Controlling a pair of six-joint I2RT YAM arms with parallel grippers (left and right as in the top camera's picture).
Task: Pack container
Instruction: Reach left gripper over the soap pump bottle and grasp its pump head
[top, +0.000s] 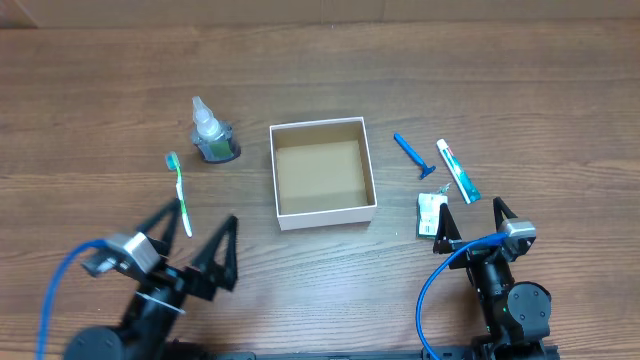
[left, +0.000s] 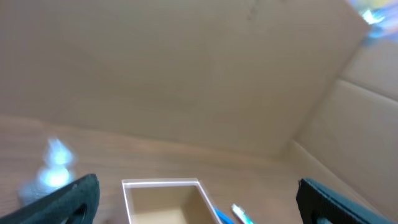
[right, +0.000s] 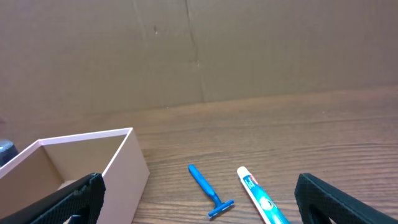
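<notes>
The container (top: 285, 218), a white-walled cardboard box with a brown inside, sits empty at the table's middle; it also shows in the left wrist view (left: 134, 196) and the right wrist view (right: 127, 165). A green toothbrush (top: 181, 190) lies to its left, near my open left gripper (top: 195, 232). A blue razor (top: 412, 155), a toothpaste tube (top: 457, 171) and a small white packet (top: 430, 213) lie to its right. My open, empty right gripper (top: 470, 220) is just below them. The razor (right: 207, 190) and the tube (right: 260, 198) lie between its fingers' view.
A small clear bottle with green liquid (top: 212, 135) stands left of the box, behind the toothbrush; it is blurred in the left wrist view (left: 53, 171). Cardboard walls (right: 199, 56) stand behind the table.
</notes>
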